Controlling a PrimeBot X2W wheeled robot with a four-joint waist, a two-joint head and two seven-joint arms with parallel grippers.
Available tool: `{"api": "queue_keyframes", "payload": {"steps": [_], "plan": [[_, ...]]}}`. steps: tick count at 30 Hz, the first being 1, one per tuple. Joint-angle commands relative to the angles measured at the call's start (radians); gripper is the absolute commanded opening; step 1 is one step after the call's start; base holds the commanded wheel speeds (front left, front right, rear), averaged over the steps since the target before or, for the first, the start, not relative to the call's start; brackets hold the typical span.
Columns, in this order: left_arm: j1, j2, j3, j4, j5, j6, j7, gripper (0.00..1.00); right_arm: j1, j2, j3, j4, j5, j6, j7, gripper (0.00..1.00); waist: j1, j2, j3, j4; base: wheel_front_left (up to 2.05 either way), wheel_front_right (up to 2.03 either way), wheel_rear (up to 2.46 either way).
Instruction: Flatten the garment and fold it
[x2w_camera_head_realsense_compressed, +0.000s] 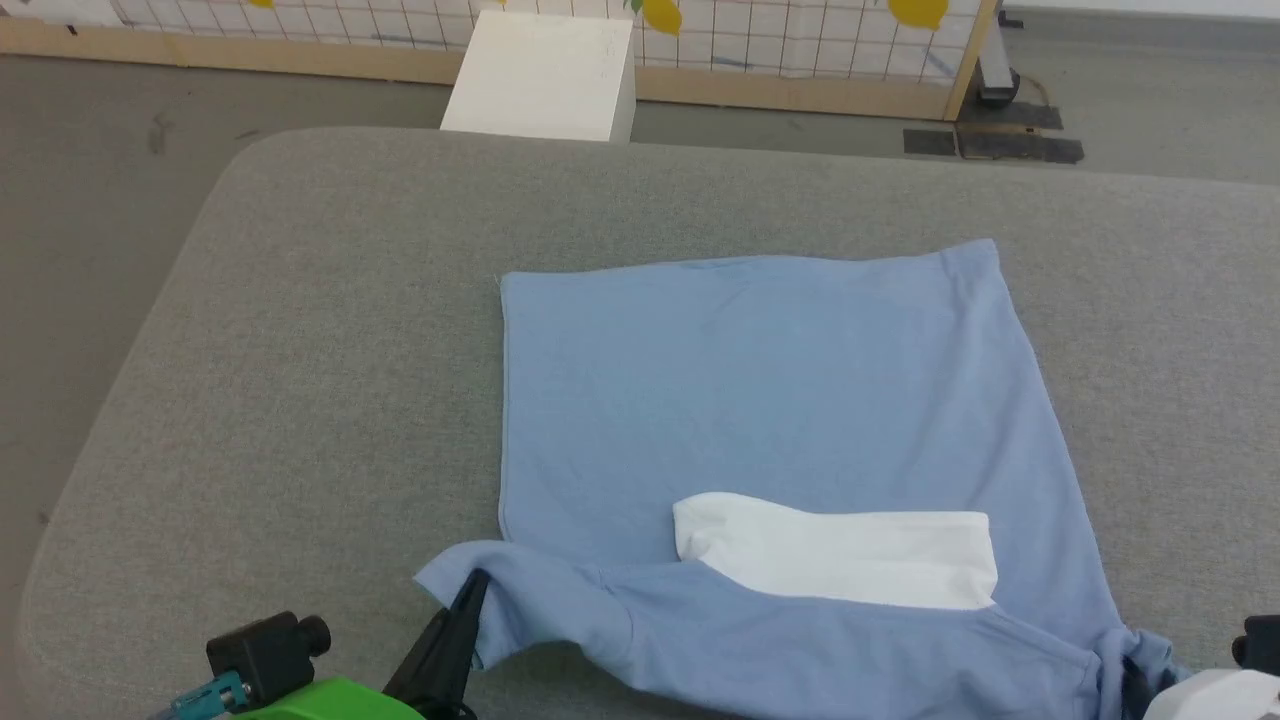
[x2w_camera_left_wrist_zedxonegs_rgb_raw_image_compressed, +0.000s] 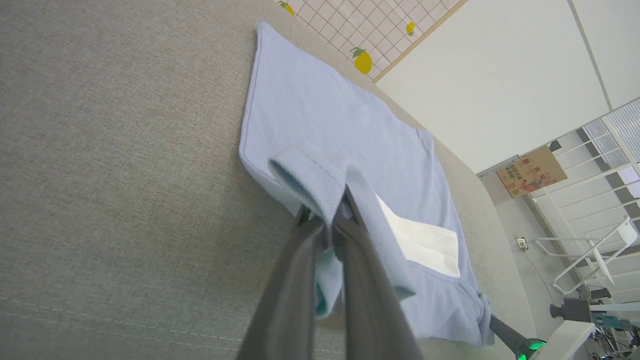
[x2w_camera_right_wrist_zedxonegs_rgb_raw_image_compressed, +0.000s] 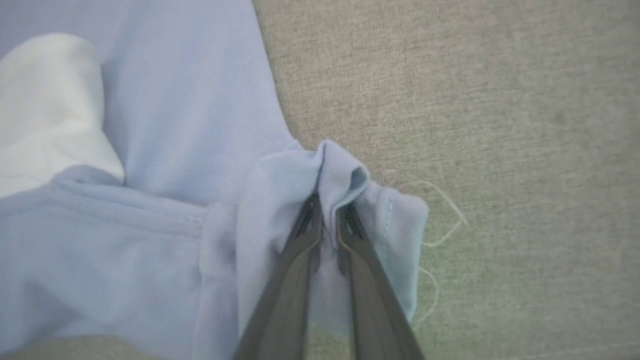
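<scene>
Pinches tight, with dark-fingered left gripper (x2w_camera_left_wrist_zedxonegs_rgb_raw_image_compressed: 327, 220), near-left sleeve of light blue soft-fabric short-sleeved shirt (x2w_camera_head_realsense_compressed: 760, 380). Nips bunched opposite sleeve between nearly closed jaws of right gripper (x2w_camera_right_wrist_zedxonegs_rgb_raw_image_compressed: 327, 207). Shirt's far part lies spread flat on grey woven surface (x2w_camera_head_realsense_compressed: 330, 350).

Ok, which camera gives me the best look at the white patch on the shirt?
Head view: the white patch lies in plain sight from end to end on the blue shirt. Left wrist view shows it slanted, its near end hidden behind a lifted fold. Right wrist view catches one rounded end at the frame's edge.
</scene>
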Motion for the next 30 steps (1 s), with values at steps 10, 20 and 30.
{"api": "queue_keyframes", "payload": {"steps": [10, 20, 30], "plan": [[-0.015, 0.005, -0.027, -0.028, 0.030, -0.005, -0.005, 0.00, -0.081, -0.086, -0.045, -0.331, 0.105, -0.001, 0.135, 1.00, 0.0001, -0.0001, 0.042, -0.007, 0.00, 0.00, 0.00], [-0.116, -0.017, -0.094, -0.075, 0.097, -0.019, -0.017, 0.00, -0.474, -0.214, 0.019, -0.377, 0.099, -0.001, 0.337, 1.00, 0.0001, -0.0001, 0.210, 0.046, 0.00, 0.00, 0.00], [-0.215, -0.051, -0.183, -0.082, 0.150, -0.040, -0.021, 0.00, -0.873, -0.235, 0.007, -0.077, -0.058, -0.001, 0.527, 1.00, 0.0001, -0.0001, 0.386, 0.150, 0.00, 0.00, 0.00]]}}
